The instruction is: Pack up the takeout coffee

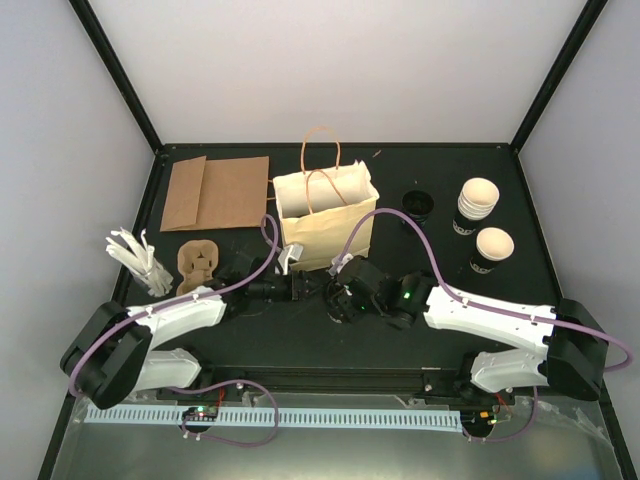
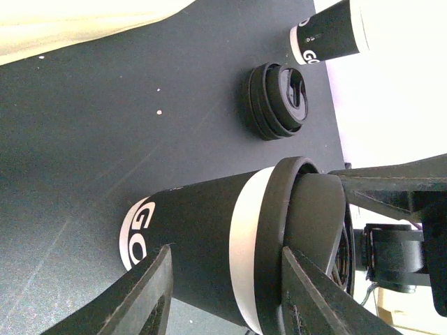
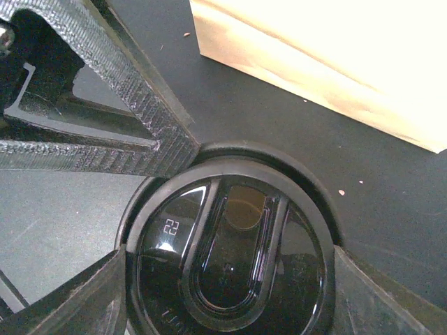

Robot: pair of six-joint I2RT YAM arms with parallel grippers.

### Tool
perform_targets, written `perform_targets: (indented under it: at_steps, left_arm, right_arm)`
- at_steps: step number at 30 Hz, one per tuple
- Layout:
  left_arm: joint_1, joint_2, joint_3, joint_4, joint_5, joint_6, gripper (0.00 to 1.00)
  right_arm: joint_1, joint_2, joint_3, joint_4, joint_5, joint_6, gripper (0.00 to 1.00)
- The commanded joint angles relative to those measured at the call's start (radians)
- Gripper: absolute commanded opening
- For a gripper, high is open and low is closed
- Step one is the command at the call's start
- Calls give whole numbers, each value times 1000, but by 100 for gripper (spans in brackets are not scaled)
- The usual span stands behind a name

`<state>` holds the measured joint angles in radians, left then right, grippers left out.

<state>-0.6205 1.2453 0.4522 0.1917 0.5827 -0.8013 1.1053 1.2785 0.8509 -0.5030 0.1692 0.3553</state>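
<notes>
At the right gripper (image 3: 229, 279), the two fingers (image 3: 77, 300) stand wide apart, one on each side of a round black lid (image 3: 230, 209), and both touch its rim. This gripper comes down from above and has hold of the coffee cup (image 2: 195, 244) by that lid. The cup is black with a white band under the lid and white lettering near its base. It is upright. Whether the base rests on the table (image 2: 105, 125) or sits just off it cannot be told.

The left gripper (image 2: 227, 257) is turned on its side, jaws partly apart, one low by the cup wall and one up at the lid. Its tips lie against the side of the cup. No grip around the cup shows. From the right wrist view, one left finger (image 3: 140, 105) meets the lid rim.

The cup is outside the paper bag (image 1: 325, 215), just in front of it, with bare table between them. The bag stands open with its loop handles up.

To the right are a stack of black lids (image 1: 417, 203), a stack of cups (image 1: 478, 205) and a single cup (image 1: 493, 250). To the left lie flat brown paper (image 1: 215, 192), a cardboard carrier (image 1: 197, 262) and a bundle of white sticks (image 1: 140, 255).
</notes>
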Motion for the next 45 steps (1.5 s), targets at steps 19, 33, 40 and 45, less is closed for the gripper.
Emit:
perform_targets:
  at_steps: [19, 33, 40, 45]
  left_arm:
    - [3, 222, 66, -79, 17, 42, 42]
    - [-7, -3, -26, -13, -37, 10, 54]
    - [-7, -180, -73, -84, -47, 8, 59]
    - [-16, -209, -113, -66, -3, -16, 55]
  right_arm:
    - [59, 83, -37, -126, -347, 49, 68]
    - [59, 52, 19, -198, -161, 119, 71]
    - [59, 52, 28, -184, -131, 136, 71]
    - [59, 50, 27, -178, -136, 132, 71]
